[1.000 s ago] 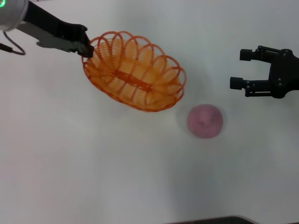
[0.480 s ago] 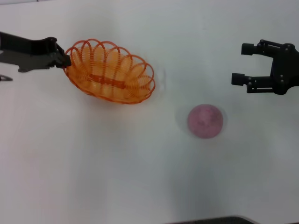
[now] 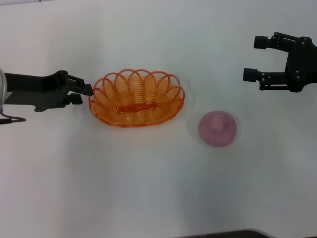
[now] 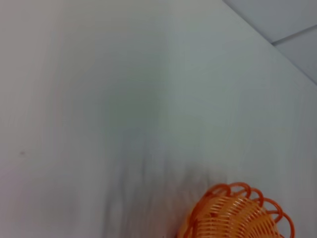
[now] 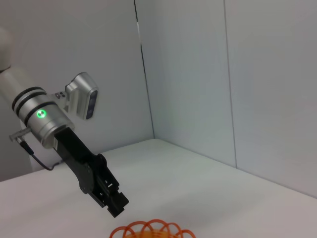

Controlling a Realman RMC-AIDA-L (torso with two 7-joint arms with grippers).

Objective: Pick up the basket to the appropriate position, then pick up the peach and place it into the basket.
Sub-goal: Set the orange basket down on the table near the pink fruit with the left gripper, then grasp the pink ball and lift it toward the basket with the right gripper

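The orange wire basket (image 3: pixel 137 99) stands level at the middle of the white table (image 3: pixel 148 178). My left gripper (image 3: pixel 88 92) is opening at the basket's left rim. The pink-purple peach (image 3: pixel 217 128) lies on the table just right of the basket and a little nearer to me, apart from it. My right gripper (image 3: pixel 255 58) is open and empty, farther back than the peach and to its right. The left wrist view shows one end of the basket (image 4: pixel 237 213). The right wrist view shows the left gripper (image 5: pixel 116 206) above the basket's rim (image 5: pixel 151 230).
The white table surface surrounds both things. A dark edge (image 3: pixel 223 234) runs along the table's near side. Grey wall panels (image 5: pixel 198 74) stand behind the table in the right wrist view.
The left gripper has carried the basket nearer to me and toward the peach. The basket has gone from tilted to level. The right gripper has hardly moved and the peach has stayed put.
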